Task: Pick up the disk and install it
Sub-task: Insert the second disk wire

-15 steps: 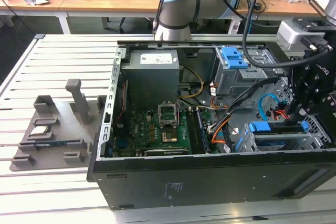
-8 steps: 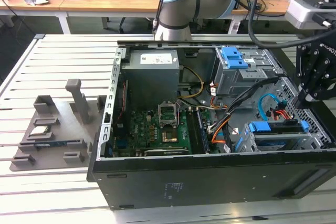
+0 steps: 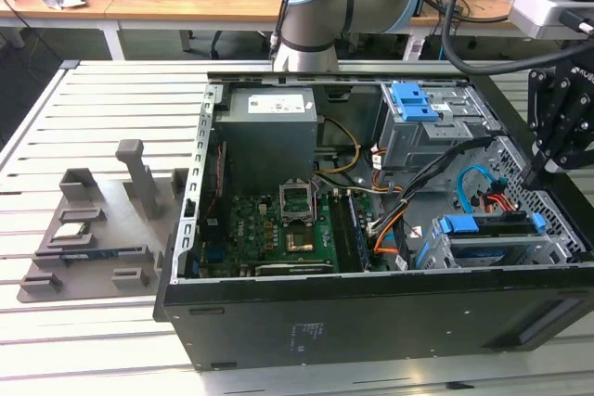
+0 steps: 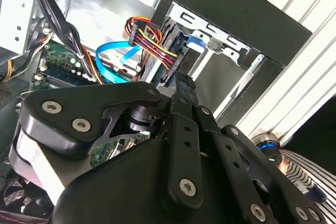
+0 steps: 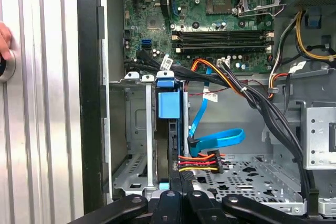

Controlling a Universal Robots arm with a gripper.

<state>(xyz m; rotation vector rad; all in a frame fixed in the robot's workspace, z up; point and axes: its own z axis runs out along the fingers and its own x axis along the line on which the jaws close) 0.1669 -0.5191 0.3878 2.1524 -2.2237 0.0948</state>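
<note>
Claw: the claw [image 3: 536, 176] is hanging over the rim of the open computer case [image 3: 371, 312], at about 3 o'clock in the exterior view. Its fingers are sitting drawn together with nothing showing between them.
Disk: the disk [image 3: 497, 249] is already sitting in the metal cage [image 3: 557, 229] at about 4 o'clock in that view, its blue bracket facing up. In the first wrist view it is showing edge-on [image 5: 169, 104], standing in its slot.
Contact: in the first wrist view the claw's tips [image 5: 176, 184] are lining up with the disk's near end. I cannot tell whether they are touching it.
Step, as I judge it: seating the disk fully in its slot rather than lifting it.
Doing it well: the push is needing to run straight along the slot rails, so the bracket is not jamming against the cage walls.
Cables: the red, yellow and black plug [image 5: 202, 162] and the blue ribbon cable [image 5: 218, 140] are lying just beside the disk's end. Snagging them is looking like the main risk.
Surface: the case is resting on a slatted surface [image 3: 93, 340].
</note>
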